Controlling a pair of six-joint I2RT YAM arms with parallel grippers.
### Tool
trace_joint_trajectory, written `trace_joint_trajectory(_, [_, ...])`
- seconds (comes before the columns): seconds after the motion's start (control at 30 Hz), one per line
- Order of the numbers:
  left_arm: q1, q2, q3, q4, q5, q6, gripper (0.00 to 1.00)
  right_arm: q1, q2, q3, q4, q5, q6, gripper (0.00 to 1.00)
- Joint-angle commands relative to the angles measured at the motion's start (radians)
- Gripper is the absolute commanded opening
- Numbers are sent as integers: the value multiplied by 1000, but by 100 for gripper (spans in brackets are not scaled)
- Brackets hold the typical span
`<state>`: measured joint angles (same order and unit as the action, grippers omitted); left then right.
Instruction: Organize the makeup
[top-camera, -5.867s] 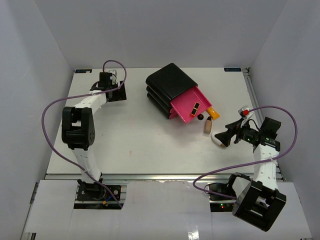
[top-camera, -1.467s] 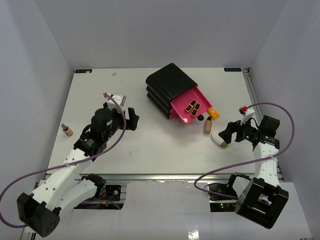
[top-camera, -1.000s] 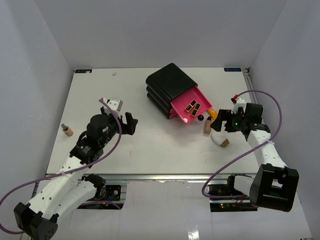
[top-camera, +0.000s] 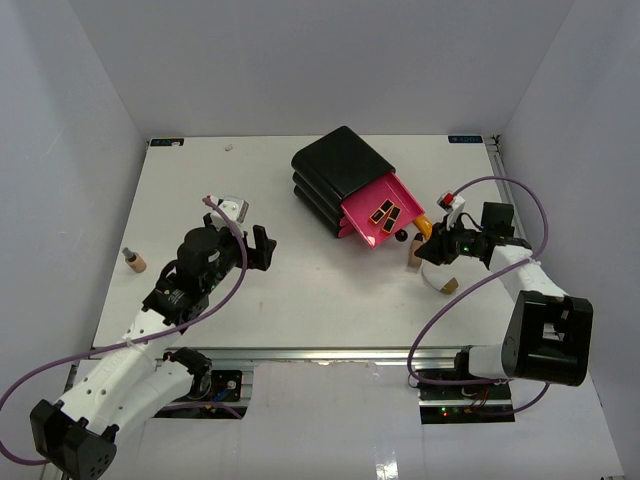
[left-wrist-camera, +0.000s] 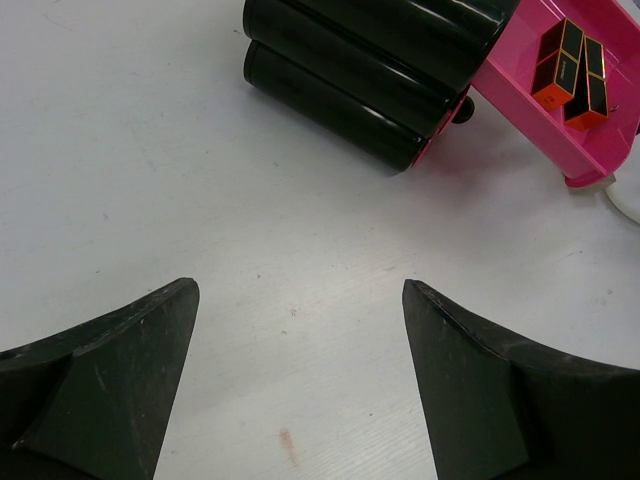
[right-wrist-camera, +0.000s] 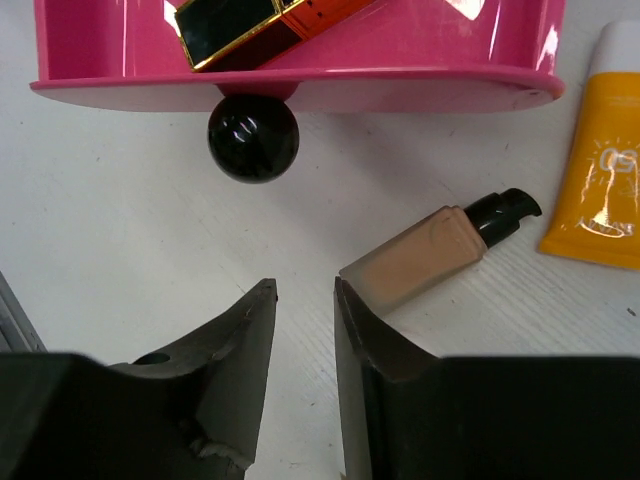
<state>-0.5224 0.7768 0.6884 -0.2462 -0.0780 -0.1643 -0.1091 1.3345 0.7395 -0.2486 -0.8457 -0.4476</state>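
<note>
A tan bottle (right-wrist-camera: 430, 250) with a dark cap lies on the table just below the pink drawer (right-wrist-camera: 300, 85), beneath and beyond one finger of my right gripper (right-wrist-camera: 305, 287). Those jaws stand a narrow gap apart with only bare table between them. An orange tube (right-wrist-camera: 605, 190) lies to the bottle's right. In the top view the right gripper (top-camera: 420, 250) is at the bottle (top-camera: 413, 256), with a white oval tube (top-camera: 441, 281) just below it. A small tan bottle (top-camera: 133, 260) stands far left. My left gripper (top-camera: 262, 247) hovers wide open over bare table (left-wrist-camera: 300, 290).
A black box (top-camera: 338, 170) sits at the back centre with one pink drawer (top-camera: 380, 210) pulled out, holding black and orange lipstick cases (right-wrist-camera: 250, 25). The drawer's round black knob (right-wrist-camera: 253, 138) is right ahead of the right fingers. Grey walls enclose the table.
My right gripper has moved left, in towards the tan bottle, and its jaws have narrowed from wide to a small gap. The left arm has moved well up and across the table.
</note>
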Motion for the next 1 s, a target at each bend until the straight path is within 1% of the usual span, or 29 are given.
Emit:
trace_joint_trajectory(0.0, [2,9,-10,13,6,14,94,55,-10,17,89,101,61,22])
trace_joint_trajectory(0.07, [2,13,-9,14,4,13,94,71,3,11,131,145,127,15])
trace_joint_trajectory(0.1, [2,15,-9,14,3,13,94,78,12,8,154,160,157,13])
trace_joint_trajectory(0.17, [2,19,-10,13,1,14,94,88,34,3,207,159,210,13])
trace_joint_trajectory(0.3, [2,24,-7,11,-2,19,94,101,85,-27,344,188,492,13])
trace_joint_trajectory(0.5, [2,26,-9,10,-8,23,95,101,171,-67,437,137,695,13])
trace_joint_trajectory(0.7, [3,38,-7,8,-14,25,95,105,193,-89,526,50,819,15])
trace_joint_trajectory(0.97, [12,27,-6,5,-32,34,96,108,205,-65,663,-8,991,16])
